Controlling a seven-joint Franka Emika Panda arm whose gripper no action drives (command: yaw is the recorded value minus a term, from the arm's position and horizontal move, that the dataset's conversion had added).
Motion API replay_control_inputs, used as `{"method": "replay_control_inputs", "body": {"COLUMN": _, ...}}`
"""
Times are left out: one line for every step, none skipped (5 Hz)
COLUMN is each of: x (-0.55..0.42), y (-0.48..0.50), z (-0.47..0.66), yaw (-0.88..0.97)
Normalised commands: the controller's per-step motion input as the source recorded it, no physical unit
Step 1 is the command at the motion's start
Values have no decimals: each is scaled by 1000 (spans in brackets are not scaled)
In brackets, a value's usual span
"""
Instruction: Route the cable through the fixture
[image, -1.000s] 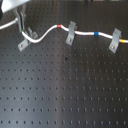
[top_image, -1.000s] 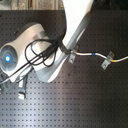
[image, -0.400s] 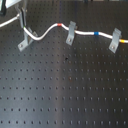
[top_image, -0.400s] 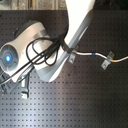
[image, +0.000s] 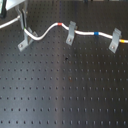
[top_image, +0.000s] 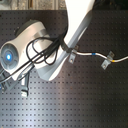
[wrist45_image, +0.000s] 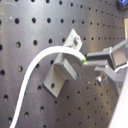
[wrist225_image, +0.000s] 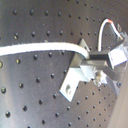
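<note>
At the fixture (wrist45_image: 64, 67), near the first exterior view's left edge, we find the gripper (wrist45_image: 86, 60) working directly over the forked top. In the first wrist view its fingers (wrist45_image: 102, 55) are drawn nearly together around the cable (wrist45_image: 37, 65), and the second shows a small green mark at the tips where the cord meets them. We judge the cable to be pinched, though the contact itself is partly hidden by the bracket. In the second wrist view the same cord (wrist225_image: 40, 48) arrives in a smooth arc and ends at the finger (wrist225_image: 102, 59) above the fixture (wrist225_image: 77, 80).

Outward from there, in the first exterior view the cable (image: 46, 34) leaves the fixture (image: 26, 39), sags, then rises past its red band (image: 60, 24) to a narrow grey clip (image: 71, 32). It continues past the blue band (image: 96, 34) to a second narrow clip (image: 115, 40), all on the black perforated breadboard (image: 65, 90). In the second exterior view the arm body covers the fixture.

We judge the routing unfinished at this bracket. Hazards from here:
- Lowering off-centre would land the cord on a prong instead of between the two.
- Pulling sideways could drag it out of the narrow clips.
- A loose pinch would let the cord slide and spring back.
</note>
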Motion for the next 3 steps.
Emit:
{"method": "replay_control_inputs", "body": {"x": -103, "y": -76, "z": 67, "yaw": 60}}
{"method": "replay_control_inputs", "body": {"x": -74, "y": -362, "z": 51, "yaw": 69}}
{"method": "replay_control_inputs", "body": {"x": 13, "y": -20, "z": 0, "yaw": 0}}
